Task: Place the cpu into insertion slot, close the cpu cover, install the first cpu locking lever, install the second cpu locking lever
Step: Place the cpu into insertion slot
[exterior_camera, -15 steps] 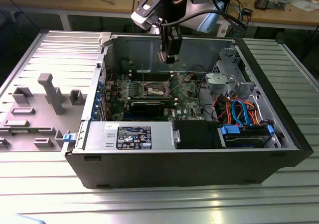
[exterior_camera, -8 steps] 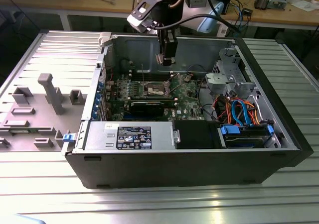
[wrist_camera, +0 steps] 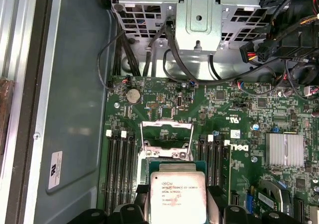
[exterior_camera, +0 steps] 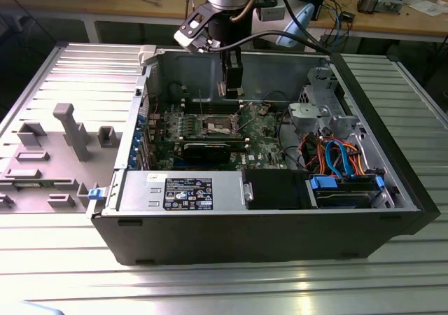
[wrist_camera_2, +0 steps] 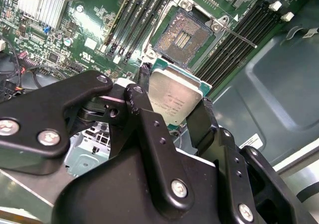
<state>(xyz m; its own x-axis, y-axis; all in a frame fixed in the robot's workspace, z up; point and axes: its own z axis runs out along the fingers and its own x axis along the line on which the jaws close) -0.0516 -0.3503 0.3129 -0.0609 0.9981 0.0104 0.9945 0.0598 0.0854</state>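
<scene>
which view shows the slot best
The second wrist view: the slot lies bare, its contact field showing, just beyond the cpu held in the gripper. In the first wrist view the cpu hides part of the slot. In the exterior view it sits far off, below the gripper.

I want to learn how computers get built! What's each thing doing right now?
cpu: held in the jaws, not yet in the insertion slot.
jaws: shut on the cpu's edges.
insertion slot: empty, contacts bare.
cpu cover: swung up, open.
computer case: side open.
</scene>
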